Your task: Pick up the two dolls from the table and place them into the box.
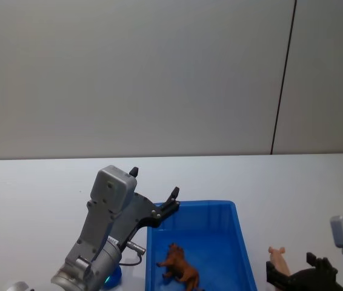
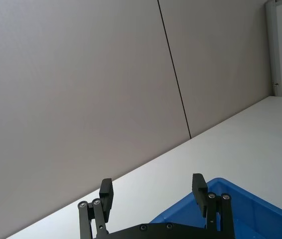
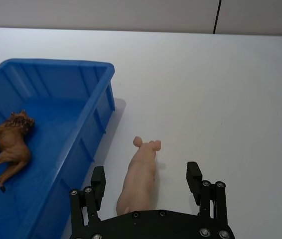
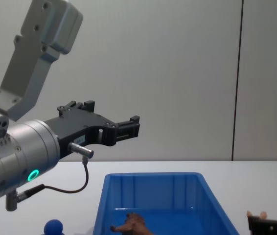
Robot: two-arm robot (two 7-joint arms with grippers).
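Note:
The blue box (image 1: 242, 237) holds a reddish-brown doll (image 1: 179, 267) lying on its floor. To the box's right, a pale pink doll (image 3: 140, 175) rests on the white table. My right gripper (image 3: 146, 177) is open and low, one finger on each side of the pink doll's rear half without touching it. Raised above the box's back left corner, my left gripper (image 1: 154, 183) is open and holds nothing. A blue doll (image 4: 54, 228) sits on the table left of the box, under my left arm.
The white table (image 3: 220, 89) stretches bare behind the box. A grey wall (image 1: 159, 73) stands behind the table. The box's right wall (image 3: 93, 124) is close beside the pink doll.

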